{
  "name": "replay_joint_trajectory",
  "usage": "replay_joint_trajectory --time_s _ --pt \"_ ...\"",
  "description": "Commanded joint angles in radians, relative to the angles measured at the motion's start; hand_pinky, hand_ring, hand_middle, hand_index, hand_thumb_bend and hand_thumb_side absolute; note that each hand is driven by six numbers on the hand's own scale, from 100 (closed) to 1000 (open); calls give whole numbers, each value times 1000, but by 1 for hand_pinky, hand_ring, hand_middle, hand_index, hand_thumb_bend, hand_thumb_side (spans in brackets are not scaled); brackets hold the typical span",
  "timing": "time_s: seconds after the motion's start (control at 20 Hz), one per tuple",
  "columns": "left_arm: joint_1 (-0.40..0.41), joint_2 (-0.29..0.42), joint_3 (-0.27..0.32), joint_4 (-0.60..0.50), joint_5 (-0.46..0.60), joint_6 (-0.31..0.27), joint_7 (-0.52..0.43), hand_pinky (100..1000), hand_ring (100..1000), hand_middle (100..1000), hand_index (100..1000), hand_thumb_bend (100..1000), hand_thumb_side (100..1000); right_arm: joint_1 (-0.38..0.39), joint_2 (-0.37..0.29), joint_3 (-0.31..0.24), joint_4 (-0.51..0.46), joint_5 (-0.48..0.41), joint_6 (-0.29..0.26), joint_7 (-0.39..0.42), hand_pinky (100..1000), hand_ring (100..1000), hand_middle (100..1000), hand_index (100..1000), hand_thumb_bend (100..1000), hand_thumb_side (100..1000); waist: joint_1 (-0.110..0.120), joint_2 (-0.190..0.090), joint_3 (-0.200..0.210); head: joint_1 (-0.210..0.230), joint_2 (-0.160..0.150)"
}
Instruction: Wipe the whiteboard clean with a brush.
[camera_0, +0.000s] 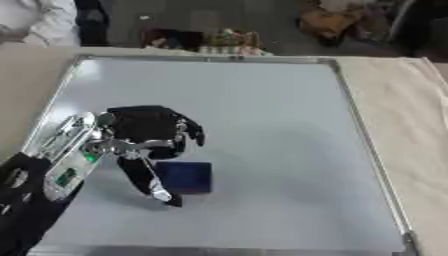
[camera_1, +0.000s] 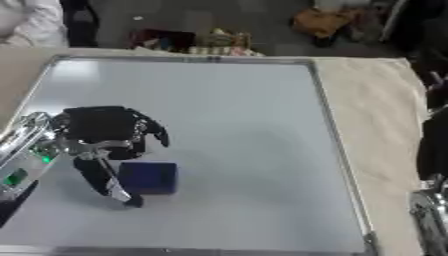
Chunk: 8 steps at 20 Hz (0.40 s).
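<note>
- Left eye view: the robot's black left hand (camera_0: 144, 131) hangs over the near-left part of the large silver-framed whiteboard (camera_0: 262, 115), fingers curled downward and its thumb reaching to the near-left corner of the small dark-blue square eraser block (camera_0: 186, 177).
- The block lies flat on the board, just beside the thumb tip; the other fingers arch above it and do not yet wrap it, so I'd call the hand half-curled and holding nothing.
- That pose fits either coming in to take the block or having just set it down; the frame does not settle which.
- The board surface reads plain grey-white; I can make out no marks on it.
- The board lies on a beige-covered table (camera_0: 411, 130), its far edge toward a cluttered floor.
- Right eye view: same scene, the blue block (camera_1: 149, 177) sitting clear of the frame edges, with open board to its right and far side.
- At the right edge, a silver-and-black part (camera_1: 430, 210) of the robot shows; I cannot tell how the right hand stands.
- Nothing lies on the board to block a sweep.
</note>
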Motion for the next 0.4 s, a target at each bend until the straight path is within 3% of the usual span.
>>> replay_joint_trajectory --time_s 0.05,0.4 --pt "16 38 55 -76 64 24 43 587 555 568 100 536 633 -7 -29 -8 -14 -7 -4 -8 906 887 571 844 183 827 -1 -27 3 -7 11" --pt "184 58 169 -244 279 156 232 519 438 465 100 497 665 -13 -29 -14 -14 -13 -8 -19 903 884 573 842 167 830 -7 -35 8 -11 28"
